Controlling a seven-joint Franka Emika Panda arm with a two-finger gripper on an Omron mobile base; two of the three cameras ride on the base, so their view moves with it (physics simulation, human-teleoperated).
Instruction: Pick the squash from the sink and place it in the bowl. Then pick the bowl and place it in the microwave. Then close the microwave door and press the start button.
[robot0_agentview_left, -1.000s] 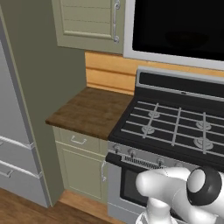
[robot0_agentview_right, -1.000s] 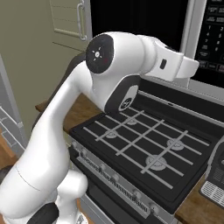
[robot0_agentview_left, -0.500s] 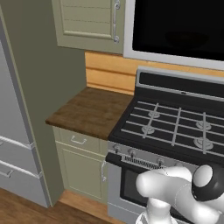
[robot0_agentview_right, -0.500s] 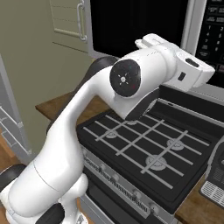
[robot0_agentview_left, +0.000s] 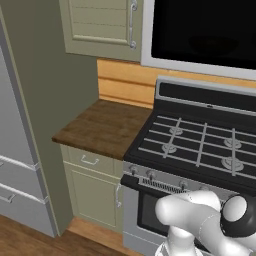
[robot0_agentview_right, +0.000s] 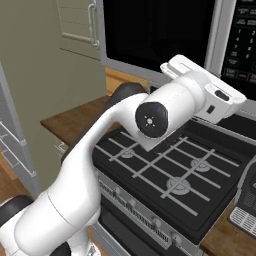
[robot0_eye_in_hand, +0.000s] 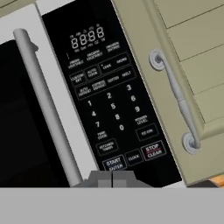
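Observation:
The microwave door is closed, its black glass flush in the light grey frame. In the hand view its long bar handle runs down the left of the black keypad, and the start button sits at the keypad's bottom, just above my gripper. The two fingertips are pressed together with nothing between them, very close to that button. From the right base view my white hand reaches toward the control panel. The squash, bowl and sink are out of view.
A black gas stove lies under the microwave, with a wooden counter to its left. A green cabinet door with a curved handle stands right of the keypad. A tall grey fridge is at far left.
My arm has swung right and lower in the right base view, carrying the hand toward the microwave's control panel. The door and stove have not moved.

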